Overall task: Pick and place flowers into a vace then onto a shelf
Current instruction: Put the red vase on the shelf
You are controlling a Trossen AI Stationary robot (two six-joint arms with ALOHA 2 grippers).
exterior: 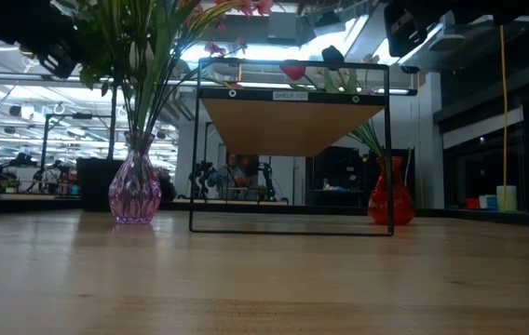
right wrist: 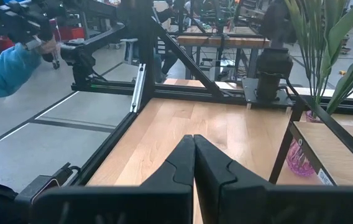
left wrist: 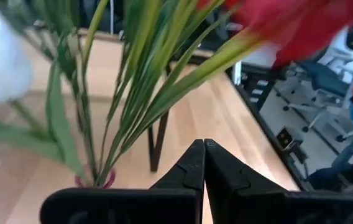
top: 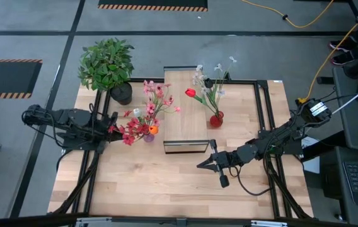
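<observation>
A purple glass vase [top: 149,135] stands on the table left of the shelf [top: 185,113] and holds pink, red and orange flowers [top: 150,110]. A red vase [top: 216,120] stands on the table right of the shelf, holding white flowers and a red tulip [top: 207,85]. My left gripper [top: 114,128] is shut and holds nothing. It hangs just left of the purple vase's blossoms, and the stems [left wrist: 133,93] rise in front of it. My right gripper [top: 205,162] is shut and holds nothing, hovering level near the shelf's front right corner.
A bushy potted plant [top: 106,63] stands at the table's far left corner. Black frame rails [top: 264,120] run along the table's sides. In the low view the shelf [exterior: 288,121] stands on thin black legs. A person's blue sleeve [right wrist: 9,68] shows beyond the table.
</observation>
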